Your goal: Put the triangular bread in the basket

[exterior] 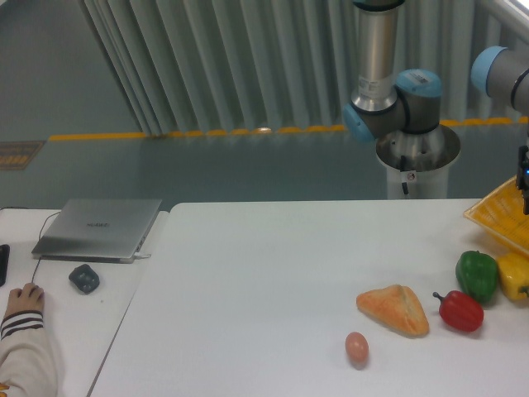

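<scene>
Golden triangular bread (393, 310) on table (264, 273), apart from yellow basket (500, 217)

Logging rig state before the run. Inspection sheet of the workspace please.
Surface: white table, no spills seen.
Job's things: triangular bread on the table near the front right; yellow basket at the right edge, tilted, partly out of frame.
Clutter: egg, red pepper, green pepper, yellow pepper.
Claw: only a dark sliver at the right edge, state unclear.
Cables: laptop cord on the side desk.
Surroundings: closed laptop, mouse, person's hand.
</scene>
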Controlling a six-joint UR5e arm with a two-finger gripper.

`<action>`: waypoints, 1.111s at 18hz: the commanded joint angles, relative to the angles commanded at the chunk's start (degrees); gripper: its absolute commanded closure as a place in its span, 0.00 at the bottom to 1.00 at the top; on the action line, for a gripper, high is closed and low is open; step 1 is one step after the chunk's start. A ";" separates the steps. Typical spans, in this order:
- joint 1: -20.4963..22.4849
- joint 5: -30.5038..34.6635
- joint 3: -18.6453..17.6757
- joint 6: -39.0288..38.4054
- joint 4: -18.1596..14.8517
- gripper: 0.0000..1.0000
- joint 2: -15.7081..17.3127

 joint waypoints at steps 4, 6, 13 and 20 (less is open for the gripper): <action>0.17 -0.09 0.09 0.00 -0.17 0.00 0.00; 0.18 -0.35 0.09 -0.35 -0.18 0.00 0.09; -0.44 -0.17 0.00 -7.89 -0.17 0.00 0.09; -3.16 -0.26 0.44 -15.10 2.81 0.00 -0.97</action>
